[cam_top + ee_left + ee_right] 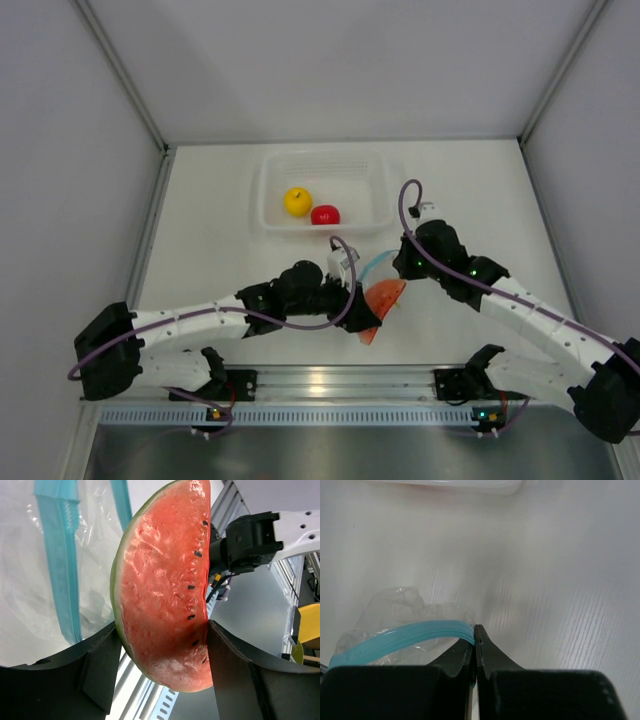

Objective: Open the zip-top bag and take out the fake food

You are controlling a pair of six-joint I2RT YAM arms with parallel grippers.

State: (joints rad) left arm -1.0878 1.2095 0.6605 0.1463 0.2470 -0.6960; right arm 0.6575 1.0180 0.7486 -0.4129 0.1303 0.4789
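Observation:
My left gripper (162, 630) is shut on a fake watermelon slice (165, 590), red flesh with a green rind, gripped across its lower end; in the top view the slice (385, 297) hangs at the left gripper (368, 312), just out of the zip-top bag (375, 265). The bag's teal zip strip (62, 560) lies open beside the slice. My right gripper (475, 628) is shut on the end of the zip strip (405, 636), with the crumpled clear bag (395, 610) to its left. A yellow round fruit (297, 201) and a red round fruit (325, 214) lie in the clear tray (268, 185).
The rigid clear tray stands at the back middle of the white table, and its near edge (470, 484) shows at the top of the right wrist view. The right arm (255, 535) is close to the right of the slice. An aluminium rail (330, 380) runs along the near edge.

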